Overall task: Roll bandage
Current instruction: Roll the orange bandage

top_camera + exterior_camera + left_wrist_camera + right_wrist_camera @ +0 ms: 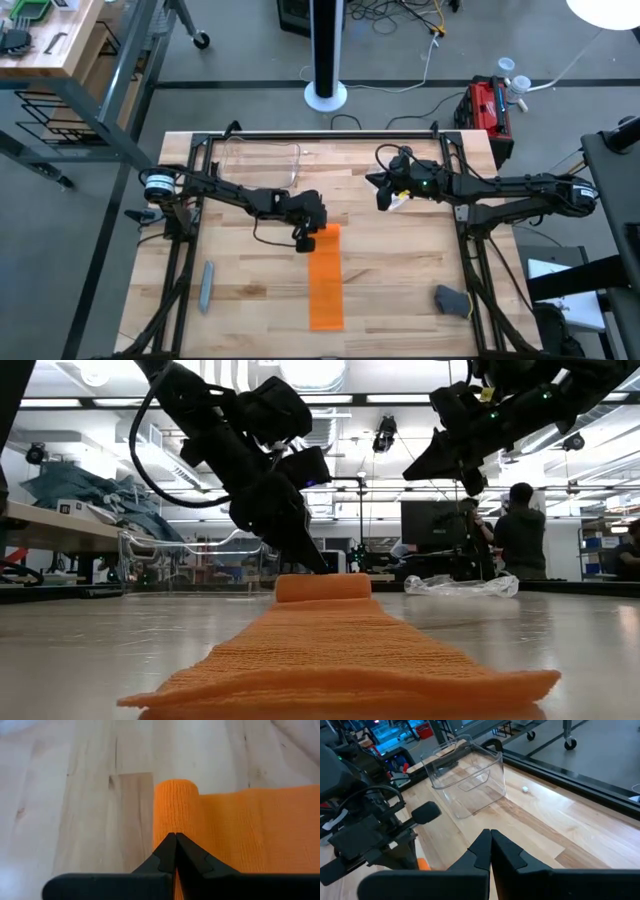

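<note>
bandage [325, 283]: orange strip lying flat on the desk [400, 300], near end loose, far end wound into a short roll; rolling looks barely begun, most of the length left. left hand [304, 238]: at the rolled end, fingertips pressed together, clenched, whether pinching fabric unclear. right hand [385, 199]: clenched, empty, raised off to the side. clear container [262, 160]: far edge.

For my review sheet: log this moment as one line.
left gripper: shut, at rolled end of bandage | bandage: short roll started, rest flat | right gripper: shut, raised, idle
</note>
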Tool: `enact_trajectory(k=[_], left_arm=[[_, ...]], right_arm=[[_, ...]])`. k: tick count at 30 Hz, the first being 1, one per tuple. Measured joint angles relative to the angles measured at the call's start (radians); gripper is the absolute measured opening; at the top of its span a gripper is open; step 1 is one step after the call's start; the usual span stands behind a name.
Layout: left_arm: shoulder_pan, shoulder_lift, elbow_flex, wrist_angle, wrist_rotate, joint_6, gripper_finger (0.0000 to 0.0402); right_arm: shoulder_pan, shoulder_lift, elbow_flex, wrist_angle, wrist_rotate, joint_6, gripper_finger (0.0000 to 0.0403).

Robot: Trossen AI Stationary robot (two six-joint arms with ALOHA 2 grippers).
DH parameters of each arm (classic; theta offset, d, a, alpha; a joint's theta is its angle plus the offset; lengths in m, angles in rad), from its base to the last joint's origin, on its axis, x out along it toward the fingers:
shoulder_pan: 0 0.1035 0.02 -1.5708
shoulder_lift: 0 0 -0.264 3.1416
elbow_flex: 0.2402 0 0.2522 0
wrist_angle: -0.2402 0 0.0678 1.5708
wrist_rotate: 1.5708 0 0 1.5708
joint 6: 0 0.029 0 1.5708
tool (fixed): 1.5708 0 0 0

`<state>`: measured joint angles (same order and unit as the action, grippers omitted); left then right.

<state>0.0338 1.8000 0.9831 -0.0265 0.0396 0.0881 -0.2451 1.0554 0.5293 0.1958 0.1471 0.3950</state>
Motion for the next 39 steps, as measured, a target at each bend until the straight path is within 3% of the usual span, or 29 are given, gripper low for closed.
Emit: enact_trajectory(k=[34, 39], left_arm=[[0.001, 0.002, 0.000, -0.003, 0.166, -0.031, 0.0000], [0.001, 0.002, 0.000, -0.008, 0.238, -0.050, 0.0000]], right_arm=[[0.000, 0.000, 0.000, -0.004, 0.000, -0.002, 0.0000], [0.000, 0.000, 0.000, -0.004, 0.000, -0.002, 0.0000]])
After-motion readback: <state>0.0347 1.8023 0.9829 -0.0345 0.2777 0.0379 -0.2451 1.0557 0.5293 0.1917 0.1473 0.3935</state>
